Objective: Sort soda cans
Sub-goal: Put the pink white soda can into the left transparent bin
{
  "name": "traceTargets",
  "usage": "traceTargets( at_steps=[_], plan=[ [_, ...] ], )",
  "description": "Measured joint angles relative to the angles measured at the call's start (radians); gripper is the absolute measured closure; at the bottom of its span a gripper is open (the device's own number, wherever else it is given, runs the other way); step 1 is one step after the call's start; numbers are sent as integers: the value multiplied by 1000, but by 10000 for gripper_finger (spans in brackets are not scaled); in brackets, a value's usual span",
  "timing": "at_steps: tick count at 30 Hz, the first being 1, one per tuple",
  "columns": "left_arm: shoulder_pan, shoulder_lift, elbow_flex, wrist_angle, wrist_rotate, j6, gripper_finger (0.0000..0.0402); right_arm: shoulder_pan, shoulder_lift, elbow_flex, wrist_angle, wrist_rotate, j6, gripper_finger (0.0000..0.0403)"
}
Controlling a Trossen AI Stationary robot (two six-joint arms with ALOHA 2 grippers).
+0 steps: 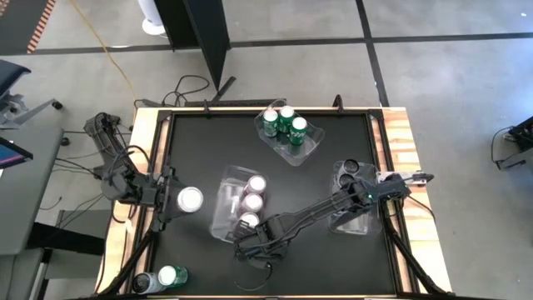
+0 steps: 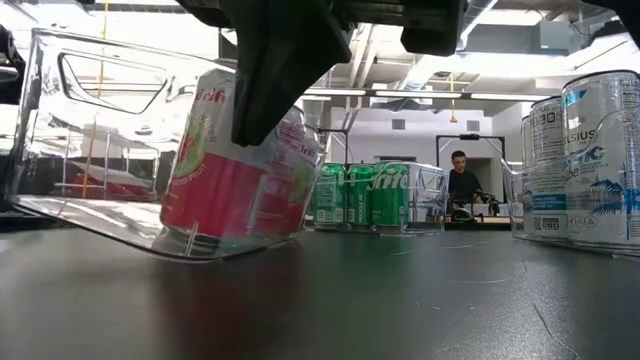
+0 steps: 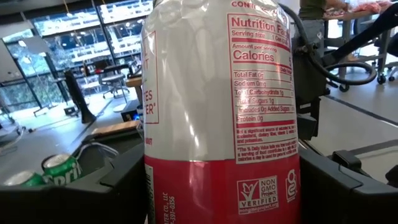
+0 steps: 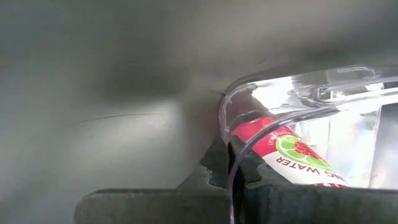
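Left gripper (image 1: 185, 200) clamped on upright red can (image 1: 190, 198). Right gripper (image 1: 246, 242) pinched shut on rim of tilted clear bin (image 1: 223, 208), red cans (image 1: 252, 202) inside.

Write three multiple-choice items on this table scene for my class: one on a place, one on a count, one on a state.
1. The can in the left gripper is
A. inside the middle bin
B. outside the middle bin, on its left
C. in the far bin

2. How many green cans stand in the far bin?
A. three
B. one
C. five

3. The middle bin is
A. flat on the table
B. upside down
C. tipped, its rim pinched by the right gripper

Key:
1 B: the high view shows the left gripper holding the red can beside the middle bin.
2 A: three green cans show in the far bin.
3 C: the low view shows its floor slanting, and the right gripper clamps its clear wall.
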Motion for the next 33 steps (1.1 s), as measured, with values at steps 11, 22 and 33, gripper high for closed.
traceTargets(
  at_steps=[11, 22, 33],
  plan=[
    [127, 138, 0, 43, 1, -99, 114, 3, 0, 0, -7, -35, 3, 403],
    [400, 281, -43, 267, 240, -119, 114, 2, 0, 0, -6, -53, 1, 403],
    [633, 324, -263, 657, 428, -174, 114, -10, 1, -1, -3, -61, -16, 403]
  ],
)
